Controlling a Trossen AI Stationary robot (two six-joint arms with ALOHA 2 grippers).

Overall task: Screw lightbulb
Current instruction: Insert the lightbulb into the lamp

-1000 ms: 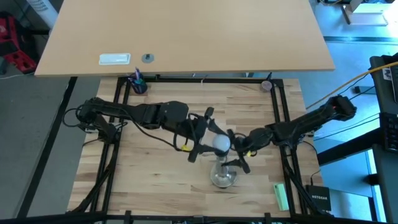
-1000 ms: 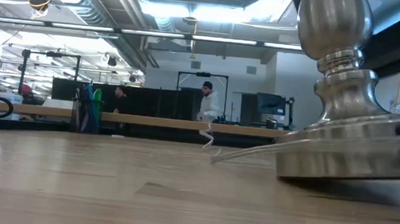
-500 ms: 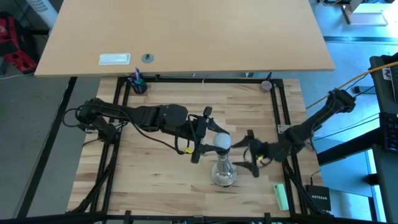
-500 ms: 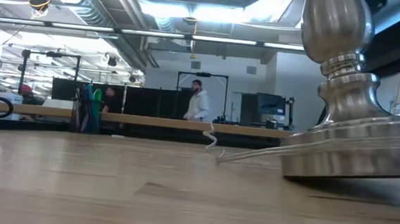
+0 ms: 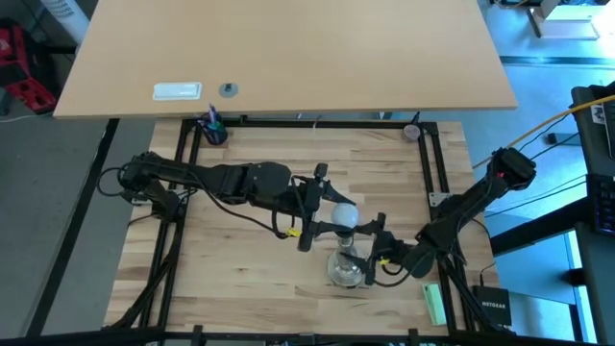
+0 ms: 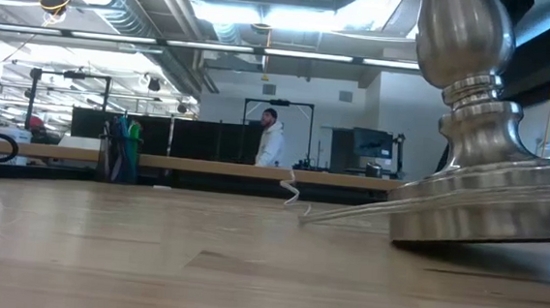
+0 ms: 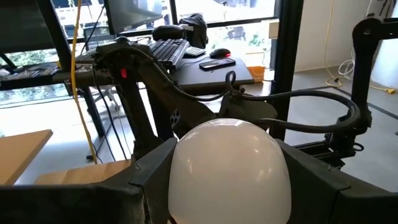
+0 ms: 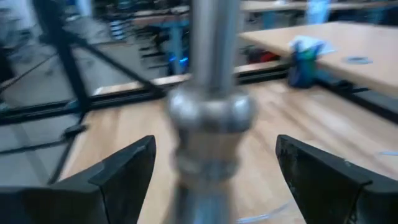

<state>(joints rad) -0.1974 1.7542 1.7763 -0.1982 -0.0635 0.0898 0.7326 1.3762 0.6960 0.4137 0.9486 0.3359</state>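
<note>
Left claw (image 5: 322, 223): gripping the lightbulb (image 5: 343, 218) upright directly over the stand (image 5: 346, 271), axis vertical; right claw (image 5: 377, 252): gaping wide, straddling my stand's stem, gripping nothing

"NETGEAR" on black box (image 5: 493, 308)

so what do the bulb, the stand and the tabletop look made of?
Small white frosted lightbulb: matte glass or plastic, soft sheen only. Silver round-based stand: brushed metal, streaked reflections. Light wooden tabletop: butcher-block wood, visible plank seams.
</note>
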